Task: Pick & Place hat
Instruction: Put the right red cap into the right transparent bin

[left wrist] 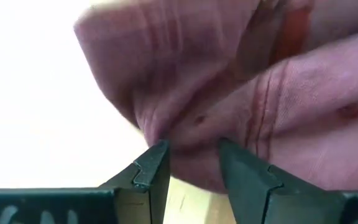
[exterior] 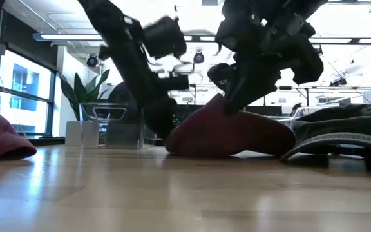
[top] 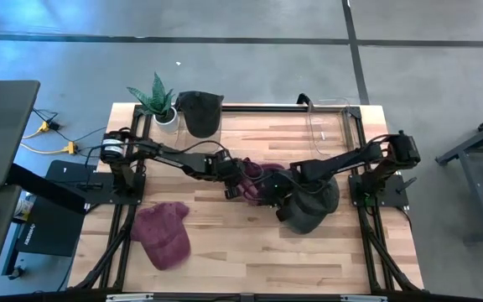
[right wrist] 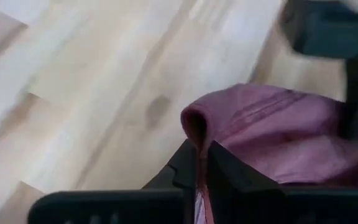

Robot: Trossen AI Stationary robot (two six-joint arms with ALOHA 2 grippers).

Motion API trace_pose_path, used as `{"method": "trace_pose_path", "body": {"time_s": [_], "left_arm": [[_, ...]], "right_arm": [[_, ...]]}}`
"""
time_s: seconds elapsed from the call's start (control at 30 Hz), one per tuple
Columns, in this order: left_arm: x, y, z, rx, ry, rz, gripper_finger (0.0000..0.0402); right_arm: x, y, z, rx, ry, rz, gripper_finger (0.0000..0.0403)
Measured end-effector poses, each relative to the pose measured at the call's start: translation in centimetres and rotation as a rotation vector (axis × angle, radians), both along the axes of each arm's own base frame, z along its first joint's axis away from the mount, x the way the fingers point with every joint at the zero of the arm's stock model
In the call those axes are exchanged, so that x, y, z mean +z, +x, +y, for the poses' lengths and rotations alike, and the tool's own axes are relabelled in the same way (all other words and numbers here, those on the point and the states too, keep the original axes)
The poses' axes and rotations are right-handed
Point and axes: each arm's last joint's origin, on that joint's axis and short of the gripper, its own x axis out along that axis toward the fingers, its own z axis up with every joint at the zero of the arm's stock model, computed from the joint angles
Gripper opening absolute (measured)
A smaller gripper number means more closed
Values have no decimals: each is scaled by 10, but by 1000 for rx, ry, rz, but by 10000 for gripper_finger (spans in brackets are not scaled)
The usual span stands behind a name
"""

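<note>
Left gripper (top: pixel 235 170), reaching in from the left to the table's middle, clamped on one edge of the maroon hat (top: pixel 262 180), fabric bunched between its fingers (left wrist: pixel 154 168). Right gripper (top: pixel 268 195), just beside it, pinched shut on a raised fold of the same hat, fingers (right wrist: pixel 219 165) squeezing the cloth thin. Best handled by lifting both ends together and level, keeping the cloth taut enough not to drag across the dark green hat (top: pixel 313 210) lying against it on the right. Worth checking both pinches hold before rising; a thin fold probably slips easily.

On the wooden table (top: pixel 250 252): second maroon hat (top: pixel 164 235) near the front left, potted plant (top: pixel 162 102) and black hat (top: pixel 199 111) at the back, clear bin (top: pixel 329 122) at back right. Beyond: grey floor, windows, ceiling lights.
</note>
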Motion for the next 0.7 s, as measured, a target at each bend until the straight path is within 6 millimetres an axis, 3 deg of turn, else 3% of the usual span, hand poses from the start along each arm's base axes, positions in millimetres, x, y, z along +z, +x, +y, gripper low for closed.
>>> {"method": "trace_pose_path", "body": {"time_s": [0.27, 0.47, 0.7], "left_arm": [[18, 8, -22, -87, -13, -145, 131], [-5, 23, -9, -91, 40, -189, 131], [-7, 24, 10, -9, 87, -197, 131]], "right_arm": [[0, 1, 0, 5, -2, -6, 27], [0, 0, 6, 11, -12, -6, 10], [-1, -2, 19, 43, -20, -2, 24]]}}
